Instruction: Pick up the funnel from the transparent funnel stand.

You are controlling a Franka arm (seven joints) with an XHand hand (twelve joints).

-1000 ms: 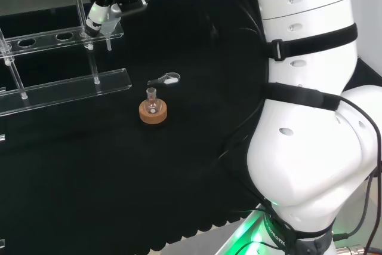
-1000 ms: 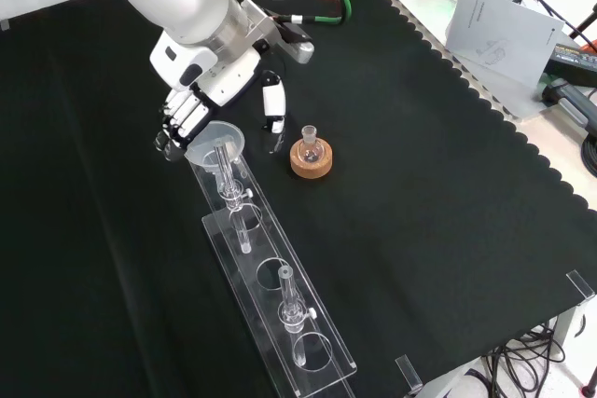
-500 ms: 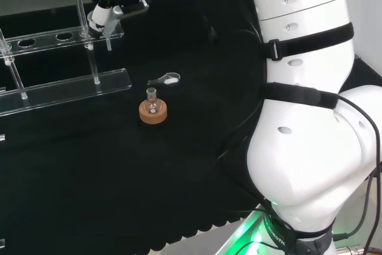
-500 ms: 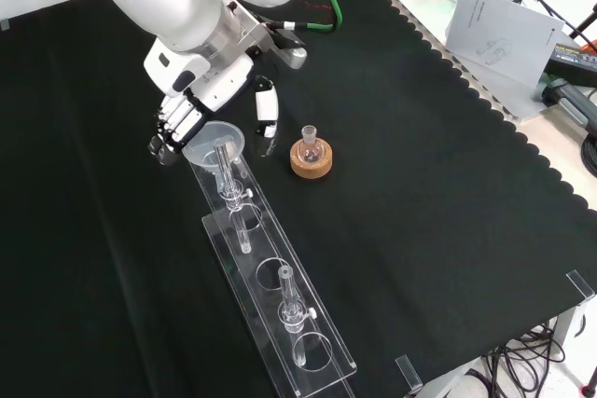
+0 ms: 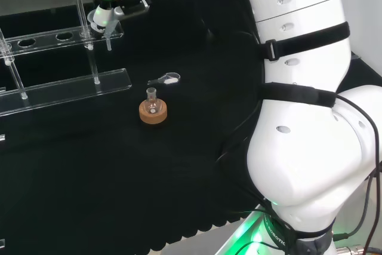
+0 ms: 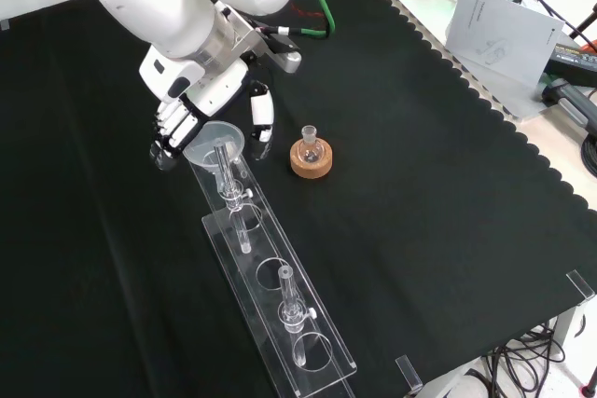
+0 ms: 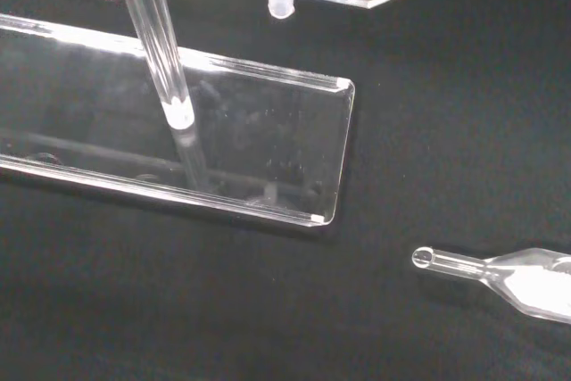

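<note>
Funnel (image 6: 214, 142) seated in the end hole of the transparent funnel stand (image 6: 270, 272), cone up, stem hanging through the top plate. Robot hand (image 6: 177, 123) right at the cone in the front view, fingers (image 6: 168, 130) curled on its far-left side and thumb (image 6: 261, 116) hanging on the other side, apart from the rim. Not closed on the funnel as far as can be seen; fingers possibly brushing the rim, hard to tell through clear ware. Partly curled, holding nothing.

To do well: bring fingers and thumb in on opposite sides of the cone just under the rim, close evenly, then lift straight up along the stem until the tip clears the top plate. No sideways pull while the stem sits in the hole, or the stand tips or slides.

Room around the robot hand: stand's end edge directly beneath, its length running away toward the near side of the front view with two upright glass pieces, one right beside the cone and the hand, the other farther along, well apart. Small flask on a cork ring (image 6: 311, 157) near the thumb side, and a small clear dropper-like piece (image 7: 513, 276) lying on the table (image 6: 438, 212) below the thumb. Open black cloth beyond the fingers and free space above.
</note>
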